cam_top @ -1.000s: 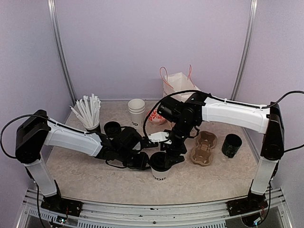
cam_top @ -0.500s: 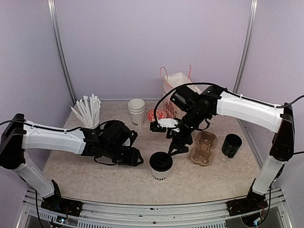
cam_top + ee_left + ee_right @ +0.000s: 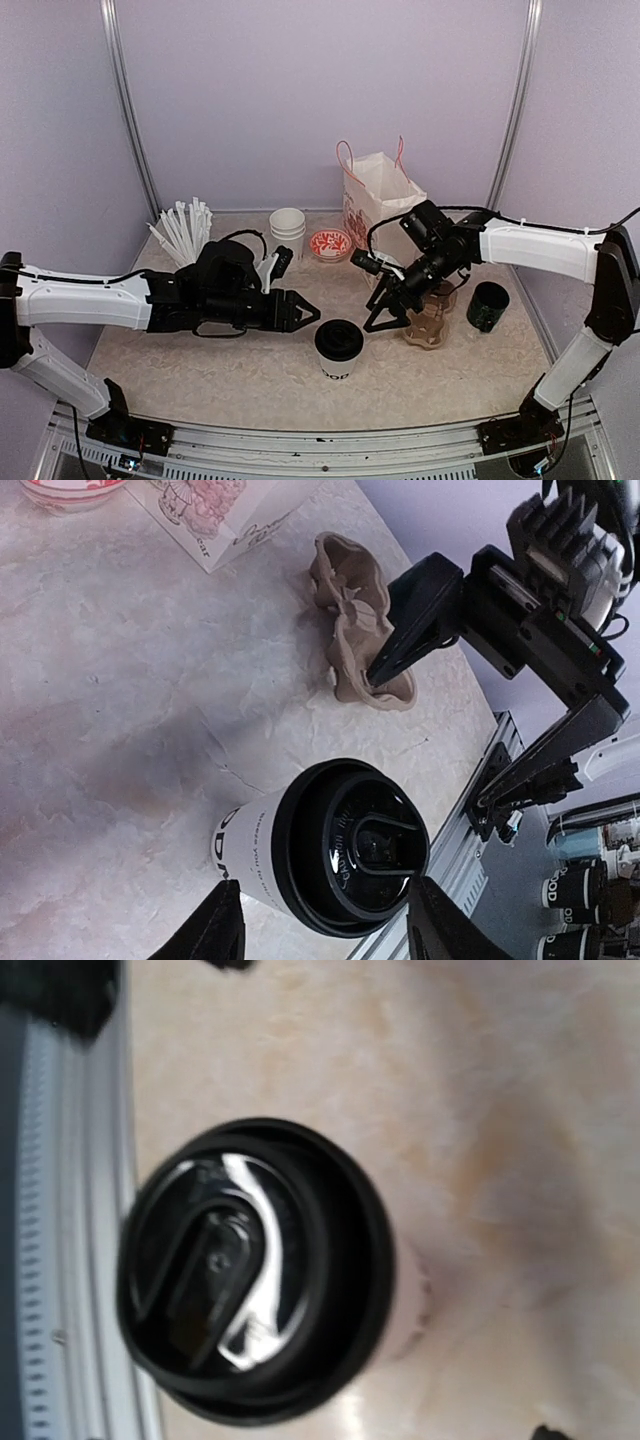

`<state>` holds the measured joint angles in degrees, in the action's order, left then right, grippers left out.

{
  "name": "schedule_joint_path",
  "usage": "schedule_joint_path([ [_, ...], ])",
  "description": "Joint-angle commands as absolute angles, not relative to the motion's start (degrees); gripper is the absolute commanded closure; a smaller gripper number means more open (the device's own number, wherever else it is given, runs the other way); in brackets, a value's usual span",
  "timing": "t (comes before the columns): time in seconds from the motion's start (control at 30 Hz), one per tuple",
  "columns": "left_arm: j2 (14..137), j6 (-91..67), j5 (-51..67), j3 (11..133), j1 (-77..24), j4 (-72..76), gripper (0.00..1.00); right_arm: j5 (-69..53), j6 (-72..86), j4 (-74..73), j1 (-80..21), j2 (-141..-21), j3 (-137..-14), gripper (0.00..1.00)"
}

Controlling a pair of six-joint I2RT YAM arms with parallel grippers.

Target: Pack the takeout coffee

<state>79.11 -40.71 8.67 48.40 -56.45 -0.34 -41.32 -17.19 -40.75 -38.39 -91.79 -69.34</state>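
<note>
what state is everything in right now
coffee cup: upright, lid on, held by nothing
left gripper: open, empty, just left of the cup
right gripper: open, empty
paper bag: upright, mouth open
cup carrier: flat on the table, no cup in it
stacked cups: nested, no lids

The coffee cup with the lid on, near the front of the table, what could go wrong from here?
1. The cup stands free with an open gripper close on each side; a sideways bump from the left gripper could tip it.
2. The right gripper is just as near, so the two might collide if both go for the cup.
3. The cardboard carrier lies right beside the right gripper and could get shoved.
</note>
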Motion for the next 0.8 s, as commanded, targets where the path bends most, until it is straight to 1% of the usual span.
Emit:
schedule_joint_path([
  [0.0,82.4,-39.5,12.0,49.4,-57.7,2.1,0.45,-48.3,-13.4,-36.8,-38.5,-93.4,-68.8,0.1],
  [0.13,84.7,-39.0,11.8,50.0,-57.9,0.7,0.47,-50.5,-12.7,-36.8,-38.5,-95.5,-69.3,0.12],
  [0.43,87.0,-38.6,13.5,48.7,-57.9,1.5,0.51,-51.1,-12.1,-36.6,-38.5,-98.9,-69.8,0.2],
  [0.5,87.2,-38.5,13.5,48.1,-57.8,1.4,0.53,-51.1,-12.1,-36.5,-38.4,-99.6,-69.7,0.23],
  [0.57,87.6,-38.3,13.4,47.4,-57.8,1.2,0.53,-51.5,-11.8,-36.5,-38.4,-100.3,-69.6,0.3],
  [0.77,89.5,-38.5,12.6,45.9,-57.5,-2.0,0.59,-48.8,-9.8,-36.1,-38.5,-102.3,-69.4,0.4],
])
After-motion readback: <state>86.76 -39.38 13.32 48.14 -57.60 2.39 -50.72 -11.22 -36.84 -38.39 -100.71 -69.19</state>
